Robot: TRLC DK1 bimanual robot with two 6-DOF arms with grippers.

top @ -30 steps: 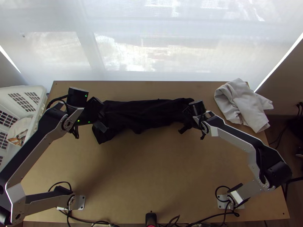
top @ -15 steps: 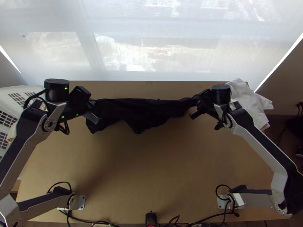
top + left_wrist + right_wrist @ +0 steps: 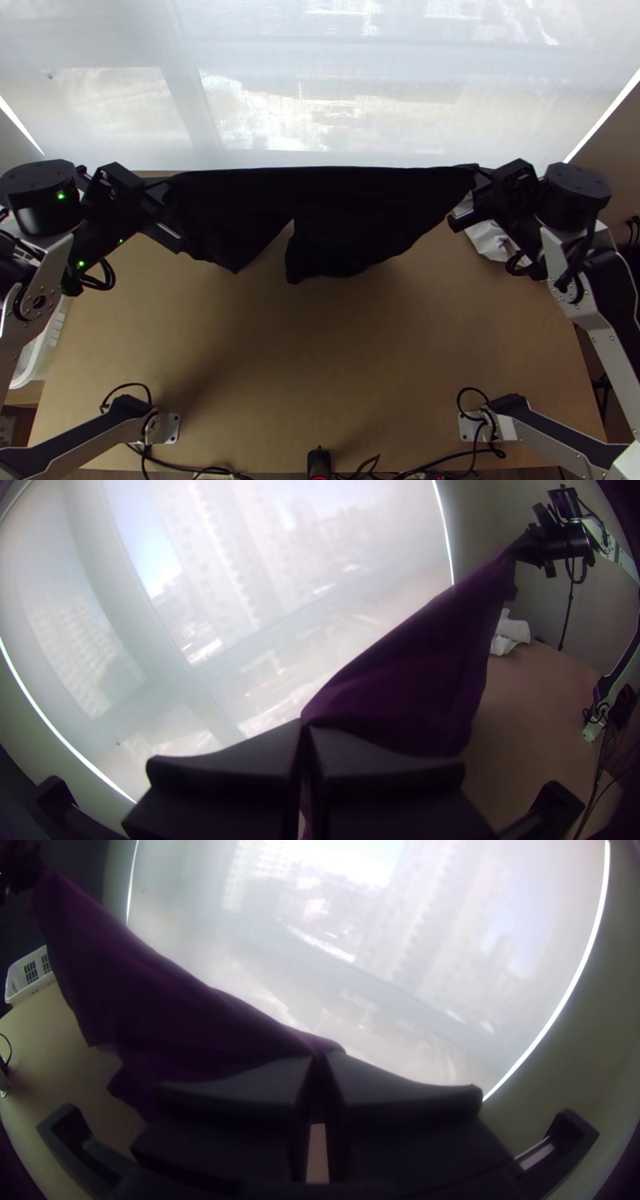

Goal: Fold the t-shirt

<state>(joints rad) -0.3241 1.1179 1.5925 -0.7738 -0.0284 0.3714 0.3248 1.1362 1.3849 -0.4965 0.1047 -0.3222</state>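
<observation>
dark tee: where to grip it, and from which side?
I'd pinch both ends of the top edge of the tee, coming from the outer sides, as the left end effector and right end effector do: that edge runs taut between them, loose cloth hanging below.

High top view facing down, both wrist views facing window (image 3: pixel 220 600)

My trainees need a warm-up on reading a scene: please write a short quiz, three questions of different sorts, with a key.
1. True or false: the left gripper and the right gripper both hold the shirt.
2. Choose one. To the robot's right lies: (a) a red cup, (b) a white cloth, (c) an open book.
3. Fill in: the white basket stands to the robot's ____.

Key: 1 true; 2 b; 3 left.
</observation>
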